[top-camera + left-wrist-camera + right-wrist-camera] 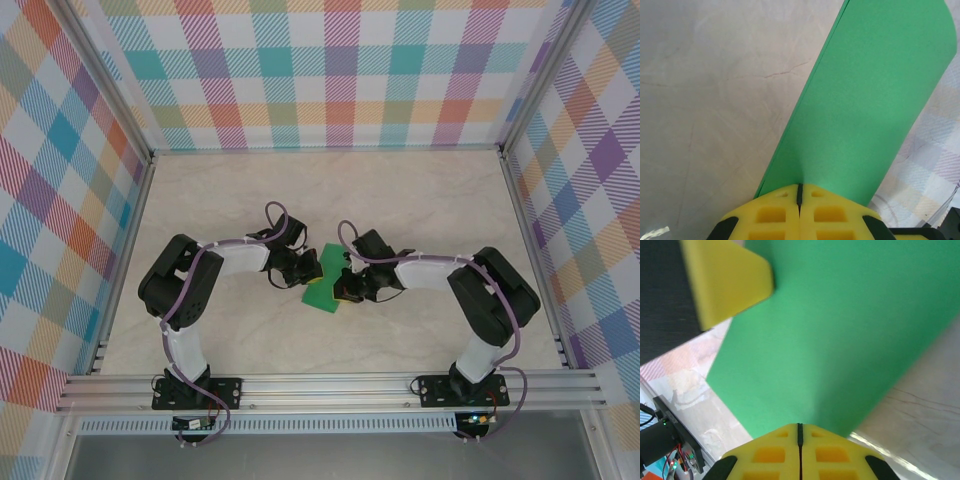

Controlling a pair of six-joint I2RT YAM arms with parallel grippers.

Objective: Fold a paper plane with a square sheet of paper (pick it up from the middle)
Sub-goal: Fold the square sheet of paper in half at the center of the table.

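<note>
The square sheet of paper (325, 278) is bright green and lying on the table between both arms in the top view. My left gripper (309, 270) presses it down near its left edge; in the left wrist view the yellow fingers (775, 212) are pressed together on the paper (870, 100), which curves away upward. My right gripper (340, 284) presses along the opposite edge; in the right wrist view its fingers (832, 455) are closed over the sheet (840, 330), and a yellow fingertip (727, 280) of the left gripper shows at the upper left.
The pale marble-look tabletop (420, 200) is ringed by plaid walls (330, 70). An aluminium rail (330, 385) with both arm bases runs along the near edge. A small circuit board with LEDs (675, 445) sits low left in the right wrist view.
</note>
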